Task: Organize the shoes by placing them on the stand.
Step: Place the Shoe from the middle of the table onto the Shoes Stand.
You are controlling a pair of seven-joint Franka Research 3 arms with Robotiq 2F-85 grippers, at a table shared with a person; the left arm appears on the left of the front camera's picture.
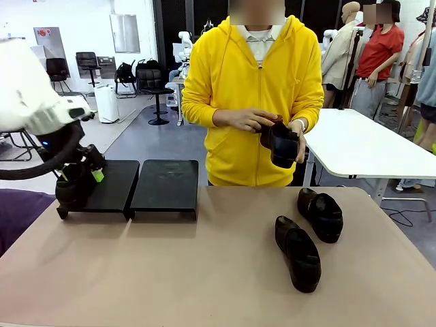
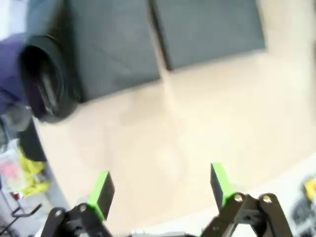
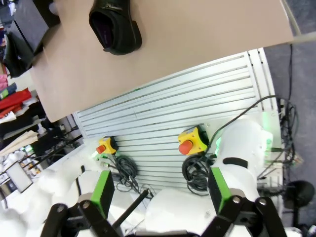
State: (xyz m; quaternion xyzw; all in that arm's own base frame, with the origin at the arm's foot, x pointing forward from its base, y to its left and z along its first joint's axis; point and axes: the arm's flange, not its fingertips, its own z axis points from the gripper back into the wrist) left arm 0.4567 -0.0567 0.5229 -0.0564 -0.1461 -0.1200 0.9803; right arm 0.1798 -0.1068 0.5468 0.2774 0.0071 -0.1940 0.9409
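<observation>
One black glossy shoe (image 1: 72, 192) sits at the left end of the stand (image 1: 167, 180), a low black rack of two panels. My left gripper (image 1: 82, 177) is moving high above the table, well short of that shoe, open and holding nothing. The blurred left wrist view has the same shoe (image 2: 44, 84) at the stand's (image 2: 207, 24) edge, well beyond my open left gripper (image 2: 160, 190). A person in a yellow hoodie holds another shoe (image 1: 283, 143) in both hands. Two shoes (image 1: 320, 214) (image 1: 298, 252) lie on the table at the right. My right gripper (image 3: 159, 190) is open, far from a shoe (image 3: 114, 24).
The tan tabletop (image 1: 191, 266) stretches between the stand and the two loose shoes. A purple cloth (image 1: 17, 211) lies at the table's left edge. Below the table edge, the right wrist view takes in the robot base with two emergency-stop buttons (image 3: 190, 143).
</observation>
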